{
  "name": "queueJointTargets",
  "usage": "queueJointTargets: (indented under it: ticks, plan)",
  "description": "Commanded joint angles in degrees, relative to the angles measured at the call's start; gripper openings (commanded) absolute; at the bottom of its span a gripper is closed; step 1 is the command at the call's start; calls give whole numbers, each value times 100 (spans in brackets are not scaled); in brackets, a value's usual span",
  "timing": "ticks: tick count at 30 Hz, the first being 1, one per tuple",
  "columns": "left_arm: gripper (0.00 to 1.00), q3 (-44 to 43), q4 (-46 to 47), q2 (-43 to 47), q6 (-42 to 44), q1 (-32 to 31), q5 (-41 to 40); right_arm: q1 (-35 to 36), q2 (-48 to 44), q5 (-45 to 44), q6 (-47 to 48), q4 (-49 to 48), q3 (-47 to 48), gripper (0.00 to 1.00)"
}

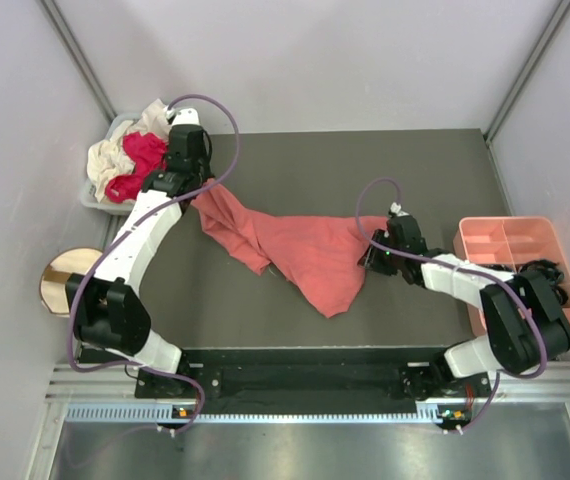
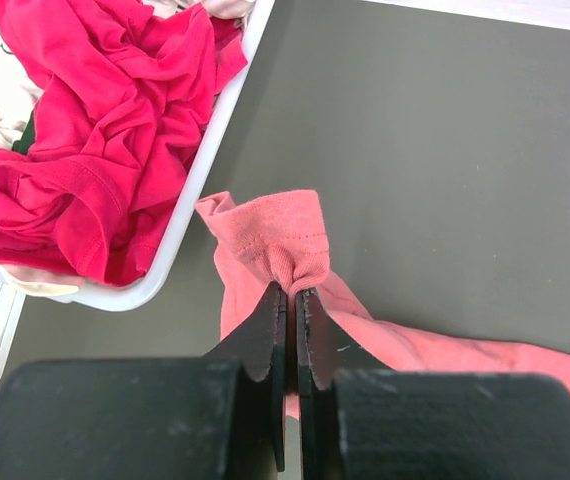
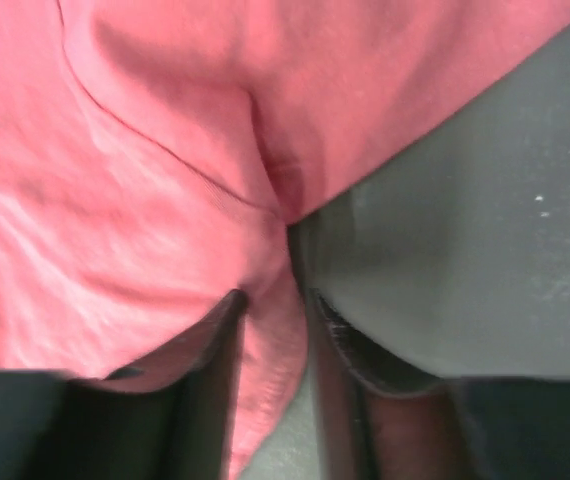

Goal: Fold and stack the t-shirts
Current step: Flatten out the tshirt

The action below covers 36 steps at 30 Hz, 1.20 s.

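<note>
A salmon-pink t-shirt (image 1: 295, 250) lies stretched and crumpled across the dark table, from the back left to the middle right. My left gripper (image 1: 198, 193) is shut on a hemmed corner of the salmon-pink t-shirt (image 2: 275, 235), with the cloth pinched between its fingertips (image 2: 292, 292). My right gripper (image 1: 368, 256) is at the shirt's right edge. In the right wrist view a fold of the shirt (image 3: 145, 150) lies between the jaws of that gripper (image 3: 275, 300), which stand partly apart. A magenta-red t-shirt (image 1: 137, 160) and a cream-white one (image 1: 110, 150) lie heaped in a bin.
The grey-white bin (image 1: 90, 195) stands at the table's back left corner, its rim (image 2: 180, 230) close to my left gripper. A salmon-pink compartment tray (image 1: 520, 240) sits at the right edge. A round tan object (image 1: 65, 275) lies off the table's left side.
</note>
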<state>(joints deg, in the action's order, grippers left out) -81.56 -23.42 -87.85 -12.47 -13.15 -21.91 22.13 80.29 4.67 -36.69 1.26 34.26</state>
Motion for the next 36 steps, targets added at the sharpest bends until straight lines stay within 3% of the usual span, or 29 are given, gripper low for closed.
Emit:
queueJointTargets:
  ticks: [1, 3, 8, 12, 19, 27, 36]
  plan:
    - [0, 70, 356, 295, -28, 23, -41, 54, 153, 201, -49, -486, 274, 20]
    - [0, 88, 364, 295, -28, 23, -59, 55, 145, 193, -40, -495, 283, 0]
    - [0, 79, 321, 295, -19, 23, -94, 55, -381, -97, 109, -31, 528, 0]
    - [0, -70, 154, 400, 51, 23, -103, 46, -1330, -675, 547, 1138, 1169, 0]
    - [0, -983, -452, 813, 315, 23, 125, 28, -2263, -1670, 1242, 2922, 3232, 0]
    - [0, -1986, -1033, 1428, 561, 23, 187, 37, -2729, -2425, 1725, 3539, 4641, 0]
    - [0, -2092, -1226, 1938, 860, 23, -208, 37, -3054, -3375, 2165, 3864, 5029, 0]
